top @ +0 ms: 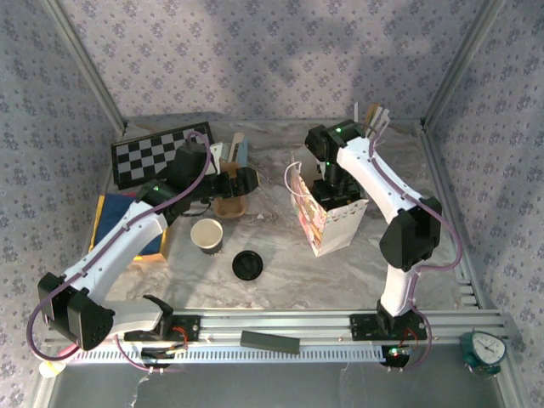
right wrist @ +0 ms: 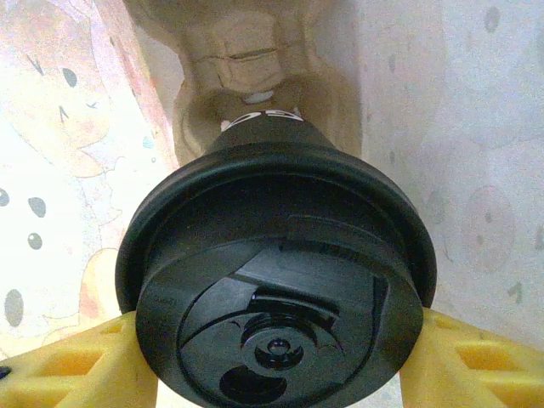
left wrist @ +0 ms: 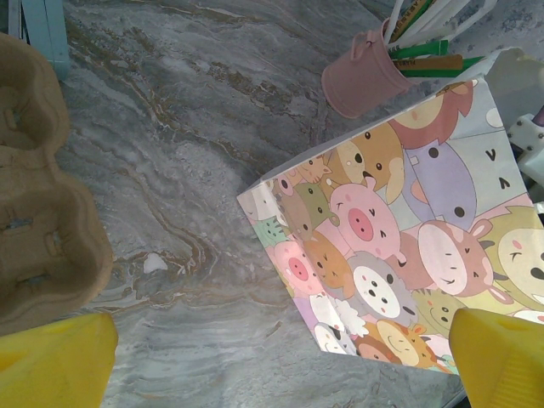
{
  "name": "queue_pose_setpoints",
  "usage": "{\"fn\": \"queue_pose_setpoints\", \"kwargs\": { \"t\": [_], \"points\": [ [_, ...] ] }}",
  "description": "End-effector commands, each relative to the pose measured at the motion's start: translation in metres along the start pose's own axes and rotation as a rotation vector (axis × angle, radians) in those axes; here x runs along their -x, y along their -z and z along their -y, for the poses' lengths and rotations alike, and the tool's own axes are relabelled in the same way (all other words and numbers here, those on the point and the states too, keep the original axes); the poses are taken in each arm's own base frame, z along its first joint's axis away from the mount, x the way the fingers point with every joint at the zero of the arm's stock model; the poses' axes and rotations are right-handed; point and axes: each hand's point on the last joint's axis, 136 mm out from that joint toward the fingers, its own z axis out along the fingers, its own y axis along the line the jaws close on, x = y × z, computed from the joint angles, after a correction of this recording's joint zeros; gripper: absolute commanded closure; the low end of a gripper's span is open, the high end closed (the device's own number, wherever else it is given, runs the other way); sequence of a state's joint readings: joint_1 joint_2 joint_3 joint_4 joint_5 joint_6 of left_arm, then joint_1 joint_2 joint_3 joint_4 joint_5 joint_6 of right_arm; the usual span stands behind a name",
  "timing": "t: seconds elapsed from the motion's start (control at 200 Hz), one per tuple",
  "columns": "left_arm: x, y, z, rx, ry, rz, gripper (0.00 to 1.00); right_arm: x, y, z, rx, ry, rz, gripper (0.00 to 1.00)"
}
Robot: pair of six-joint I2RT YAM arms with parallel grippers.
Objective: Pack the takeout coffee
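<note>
Sides of the takeout coffee (right wrist: 276,289) seem mostly hidden beneath its lid.

top: overhead, wide | L wrist: down, outside bag (left wrist: 399,238) | R wrist: inside bag

- Takeout coffee (right wrist: 280,297): round black plastic lid, smooth, with a soft sheen along its moulded ridges.
- Brown moulded-pulp cup carrier (left wrist: 34,212): matt, rough and fibrous.
- Cartoon-animal printed paper bag (left wrist: 399,246): smooth paper with sharp creases; its inside is pale, with the print showing through.
- Desk (left wrist: 187,170): grey marble-patterned sheet, smooth, faintly glossy, wrinkled in places.
- Pink round pail (left wrist: 361,76): smooth and matt; material unclear.
- Right gripper (right wrist: 276,365): yellow plastic jaws, matt and ribbed.
- Silver slotted rail (top: 297,321): bare metal.
- Lidless cup (top: 206,235): paper, matt white inside.
</note>
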State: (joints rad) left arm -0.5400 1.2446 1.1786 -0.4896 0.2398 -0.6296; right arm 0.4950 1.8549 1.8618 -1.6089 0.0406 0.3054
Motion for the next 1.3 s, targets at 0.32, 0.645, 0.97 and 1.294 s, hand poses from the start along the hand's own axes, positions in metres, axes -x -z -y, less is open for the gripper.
{"fn": "queue_pose_setpoints", "kwargs": {
  "t": [0.32,0.645,0.97,1.294],
  "points": [
    [0.0065,0.0049,0.0057,-0.025,-0.005,0.024,0.0,-0.0114,0.0041,0.0061,-0.02,0.001,-0.052,0.35],
    [0.006,0.0048,0.0052,-0.022,-0.004,0.022,0.0,-0.0091,0.0039,0.0057,-0.017,0.0,-0.048,0.35],
    [0.0063,0.0034,0.0054,-0.023,-0.005,0.02,0.0,-0.0076,0.0038,0.006,-0.017,0.002,-0.046,0.35],
    [0.0064,0.0027,0.0053,-0.022,-0.005,0.018,0.0,-0.0035,0.0051,0.0065,-0.016,0.002,-0.043,0.35]
  ]
}}
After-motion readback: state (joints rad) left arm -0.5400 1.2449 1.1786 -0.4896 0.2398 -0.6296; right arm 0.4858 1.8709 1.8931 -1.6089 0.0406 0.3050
